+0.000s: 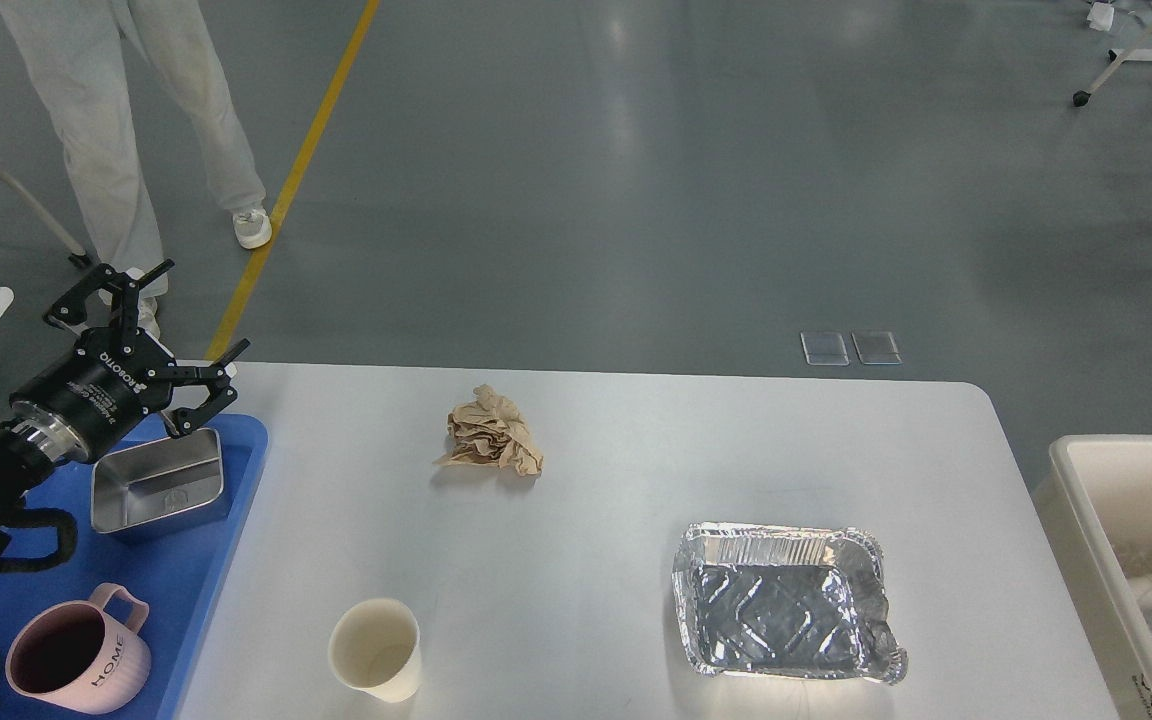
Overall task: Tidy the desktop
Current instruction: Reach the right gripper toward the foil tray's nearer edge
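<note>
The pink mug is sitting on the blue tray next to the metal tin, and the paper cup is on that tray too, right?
Not quite. The pink mug and the metal tin are on the blue tray, but the paper cup is not. The head view shows it standing on the white desktop, just right of the tray's edge.

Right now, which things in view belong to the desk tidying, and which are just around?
Job: desktop, crumpled brown paper, paper cup, foil tray, blue tray, steel container, pink mug, bin, left gripper.
Around: person's legs.
</note>
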Robot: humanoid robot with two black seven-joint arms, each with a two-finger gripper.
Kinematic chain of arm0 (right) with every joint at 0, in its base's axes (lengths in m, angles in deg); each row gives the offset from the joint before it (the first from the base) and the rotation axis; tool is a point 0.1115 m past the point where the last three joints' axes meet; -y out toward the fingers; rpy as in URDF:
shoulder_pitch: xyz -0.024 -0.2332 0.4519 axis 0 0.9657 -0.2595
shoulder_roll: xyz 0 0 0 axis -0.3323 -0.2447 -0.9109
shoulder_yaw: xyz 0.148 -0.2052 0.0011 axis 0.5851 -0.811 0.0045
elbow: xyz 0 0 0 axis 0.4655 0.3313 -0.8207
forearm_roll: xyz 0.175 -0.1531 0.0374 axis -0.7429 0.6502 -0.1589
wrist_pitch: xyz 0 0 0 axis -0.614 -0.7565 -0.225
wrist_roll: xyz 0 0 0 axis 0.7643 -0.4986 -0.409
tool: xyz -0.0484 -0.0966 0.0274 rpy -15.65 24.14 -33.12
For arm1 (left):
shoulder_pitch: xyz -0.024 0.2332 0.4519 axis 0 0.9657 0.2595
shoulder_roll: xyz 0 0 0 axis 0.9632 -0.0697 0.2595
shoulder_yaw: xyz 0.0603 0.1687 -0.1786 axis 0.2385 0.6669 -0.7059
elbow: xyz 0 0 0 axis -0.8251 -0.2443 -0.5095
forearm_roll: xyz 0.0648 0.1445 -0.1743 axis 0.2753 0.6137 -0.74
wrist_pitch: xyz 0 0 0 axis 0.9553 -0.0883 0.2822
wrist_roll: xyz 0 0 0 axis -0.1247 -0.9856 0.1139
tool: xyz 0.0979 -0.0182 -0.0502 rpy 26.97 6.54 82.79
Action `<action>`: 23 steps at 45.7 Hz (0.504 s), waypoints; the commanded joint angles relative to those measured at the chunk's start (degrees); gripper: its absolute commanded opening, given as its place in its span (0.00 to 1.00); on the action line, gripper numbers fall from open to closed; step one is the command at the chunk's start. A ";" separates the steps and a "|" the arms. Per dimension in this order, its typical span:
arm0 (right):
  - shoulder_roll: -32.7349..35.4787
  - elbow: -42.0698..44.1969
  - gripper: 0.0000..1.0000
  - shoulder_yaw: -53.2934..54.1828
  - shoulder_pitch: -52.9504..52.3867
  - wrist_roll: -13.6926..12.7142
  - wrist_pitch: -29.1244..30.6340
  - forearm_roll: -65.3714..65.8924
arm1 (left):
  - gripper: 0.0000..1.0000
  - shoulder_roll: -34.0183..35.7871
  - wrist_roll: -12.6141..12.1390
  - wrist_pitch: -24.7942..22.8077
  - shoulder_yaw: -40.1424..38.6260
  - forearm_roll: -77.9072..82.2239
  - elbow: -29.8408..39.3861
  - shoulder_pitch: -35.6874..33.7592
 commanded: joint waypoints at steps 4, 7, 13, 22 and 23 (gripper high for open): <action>1.51 -0.01 1.00 -0.47 -1.32 0.57 0.77 -0.03 | 0.98 -0.26 -0.07 0.54 0.10 0.00 -0.18 -0.07; 0.72 -0.01 1.00 -0.65 -1.15 0.48 0.77 0.06 | 0.98 -0.34 -0.07 0.54 0.10 0.00 -0.18 -0.07; -4.72 0.26 1.00 -2.40 -0.97 -0.92 0.51 0.49 | 0.98 -0.52 -0.07 0.54 0.36 0.00 -0.18 0.01; -16.49 2.36 1.00 -6.79 -0.35 -6.37 -1.24 7.61 | 0.98 -0.61 -0.07 0.54 0.71 0.00 -0.09 0.19; -17.81 2.98 1.00 -7.85 -0.35 -6.81 -2.12 8.14 | 0.98 -0.61 -0.07 0.54 0.71 0.00 -0.09 0.19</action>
